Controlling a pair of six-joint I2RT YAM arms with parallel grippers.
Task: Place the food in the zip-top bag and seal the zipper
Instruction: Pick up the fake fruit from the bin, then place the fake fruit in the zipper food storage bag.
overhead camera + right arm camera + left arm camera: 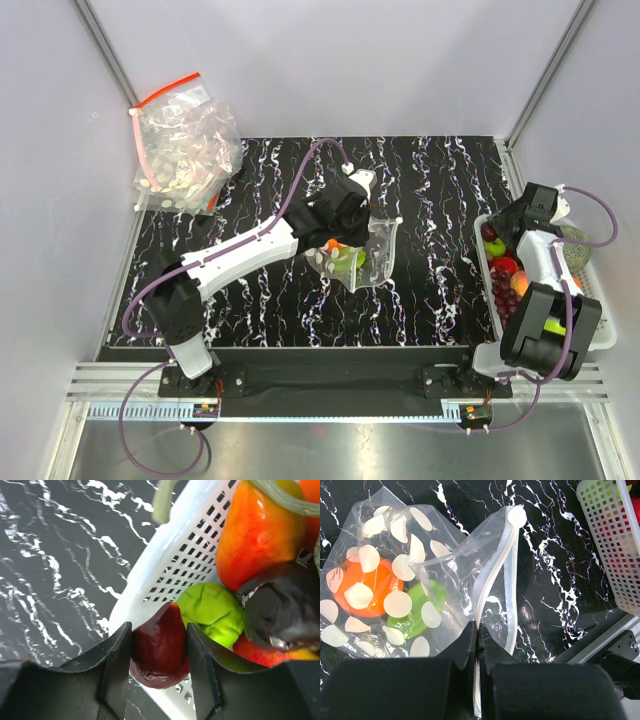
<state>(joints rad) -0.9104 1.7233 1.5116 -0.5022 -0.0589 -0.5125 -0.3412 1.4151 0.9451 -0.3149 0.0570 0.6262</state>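
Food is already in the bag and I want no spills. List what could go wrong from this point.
The left gripper pinches the zip-top bag at one spot on the zipper only; its mouth hangs slack and narrow, so the next piece may snag or miss.
The right gripper clamps a smooth, tapered dark red fruit right by the basket wall; it may slip out or catch the wall when lifted.

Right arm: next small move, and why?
Probably lift the dark red fruit clear of the white basket: the right gripper has a finger against each side of it, and the left gripper holds the zip-top bag by its zipper edge.
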